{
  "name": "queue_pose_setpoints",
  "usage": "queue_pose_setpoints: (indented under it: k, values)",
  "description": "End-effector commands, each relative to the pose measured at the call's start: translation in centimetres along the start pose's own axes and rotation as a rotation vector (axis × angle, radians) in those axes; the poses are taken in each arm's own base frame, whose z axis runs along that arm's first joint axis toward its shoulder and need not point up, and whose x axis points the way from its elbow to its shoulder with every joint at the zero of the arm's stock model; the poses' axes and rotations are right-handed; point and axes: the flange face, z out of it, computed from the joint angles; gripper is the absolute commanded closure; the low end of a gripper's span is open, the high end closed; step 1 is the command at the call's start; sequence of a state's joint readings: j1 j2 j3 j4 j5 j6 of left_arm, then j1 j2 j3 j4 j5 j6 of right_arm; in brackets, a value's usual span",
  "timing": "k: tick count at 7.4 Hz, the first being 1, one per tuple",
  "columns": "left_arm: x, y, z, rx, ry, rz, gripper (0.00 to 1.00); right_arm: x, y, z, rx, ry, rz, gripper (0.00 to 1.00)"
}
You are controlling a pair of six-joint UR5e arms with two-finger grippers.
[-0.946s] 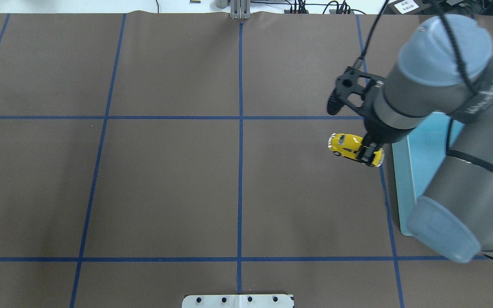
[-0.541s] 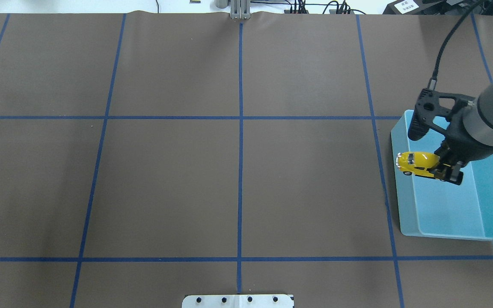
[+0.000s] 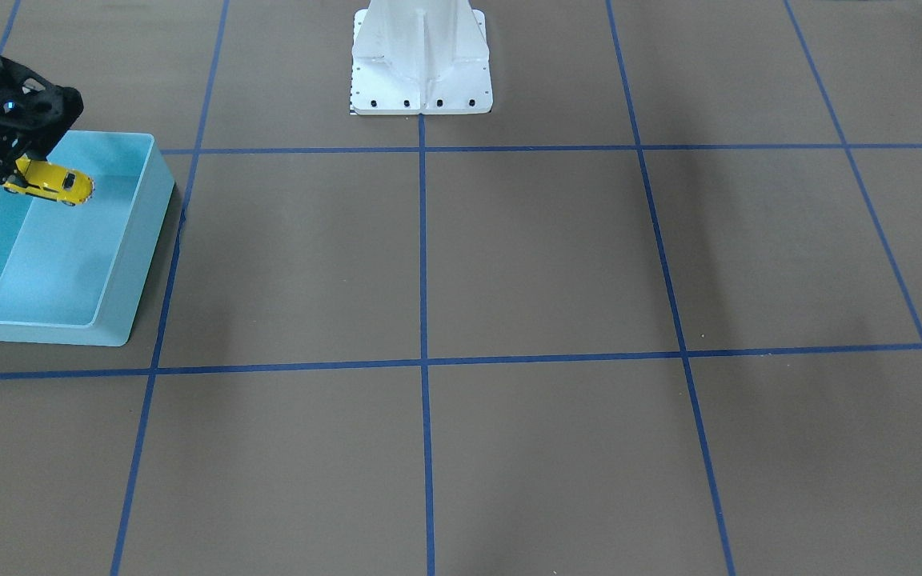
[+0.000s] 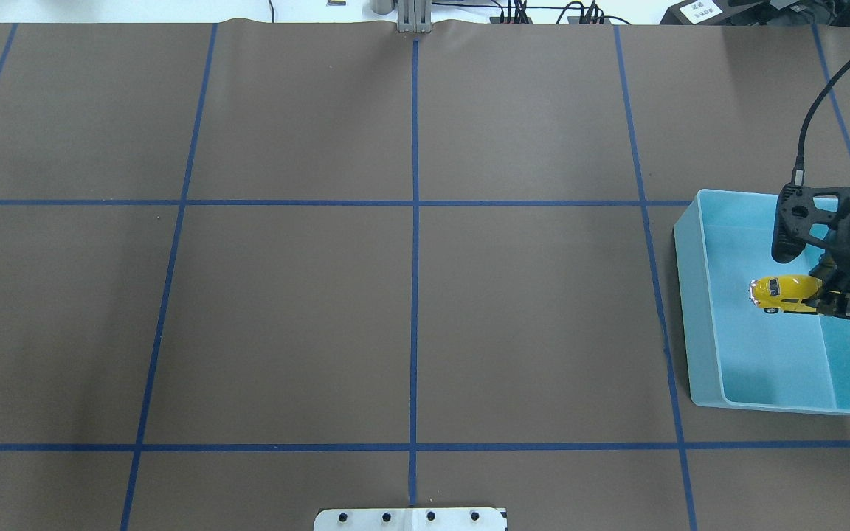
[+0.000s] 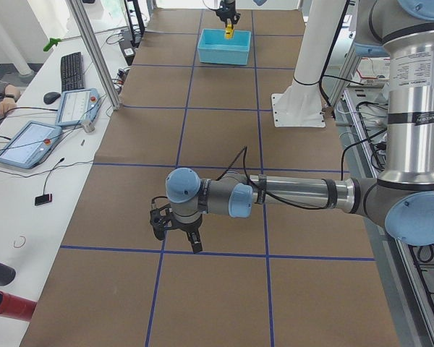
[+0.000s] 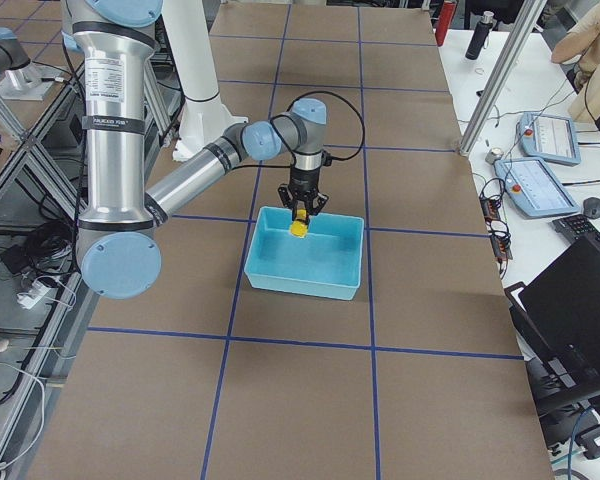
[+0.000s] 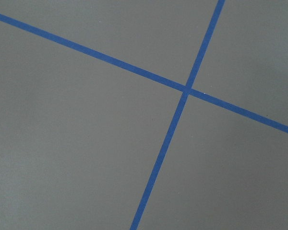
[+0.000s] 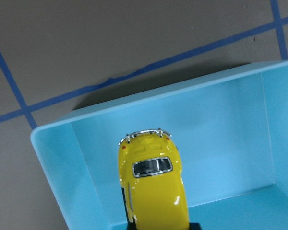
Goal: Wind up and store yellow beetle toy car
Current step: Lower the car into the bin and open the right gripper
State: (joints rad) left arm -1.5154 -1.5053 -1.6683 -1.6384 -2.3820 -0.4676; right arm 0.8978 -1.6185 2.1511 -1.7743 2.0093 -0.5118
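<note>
The yellow beetle toy car [image 4: 783,293] hangs in my right gripper [image 4: 837,300], which is shut on its rear end. The car is held level over the inside of the light blue bin [image 4: 696,310], above its floor. The front-facing view shows the car [image 3: 49,182] and the gripper [image 3: 14,171] over the bin's [image 3: 134,256] robot-side half. The right wrist view shows the car's roof [image 8: 153,191] with the bin wall [image 8: 53,158] around it. My left gripper [image 5: 178,233] hangs over bare table far from the bin; I cannot tell if it is open or shut.
The bin stands at the table's right end. The white robot base plate [image 3: 421,72] sits at the middle of the near edge. Blue tape lines [image 4: 415,221] grid the brown table. The left arm [image 5: 296,194] stretches low over the table. Operator consoles [image 5: 29,141] lie on a side desk.
My right gripper has carried the car to the right, from over the table beside the bin to over the bin's inside. The grip has stayed shut.
</note>
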Motion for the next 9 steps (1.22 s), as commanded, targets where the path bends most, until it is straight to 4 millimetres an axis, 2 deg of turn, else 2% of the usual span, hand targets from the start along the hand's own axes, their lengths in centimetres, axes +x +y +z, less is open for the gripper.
queue_pose_setpoints:
  k: [1, 3, 4, 6, 8, 9]
  values:
    - [1.0, 0.0, 0.6, -0.012, -0.003, 0.02, 0.0, 2.9, 1.3, 6.7, 0.021, -0.01, 0.002, 1.0]
    - [2.7, 0.2, 1.7, -0.03, -0.01, 0.014, 0.0, 3.4, 1.5, 8.2, 0.01, -0.019, 0.014, 1.0]
    - [2.9, 0.2, 1.9, -0.033, -0.011, 0.017, 0.0, 3.4, 1.4, 8.1, 0.013, -0.019, 0.013, 1.0]
    - [2.9, 0.2, 1.9, -0.034, -0.011, 0.016, 0.0, 2.5, 0.5, 7.5, 0.056, -0.069, -0.002, 1.0]
    - [2.9, 0.2, 1.9, -0.035, -0.012, 0.015, 0.0, 1.8, -0.2, 8.5, 0.067, -0.086, -0.033, 1.0]
    - [2.8, 0.2, 2.0, -0.037, -0.013, 0.013, 0.0, 1.7, -0.1, 9.7, 0.057, -0.092, -0.036, 0.82]
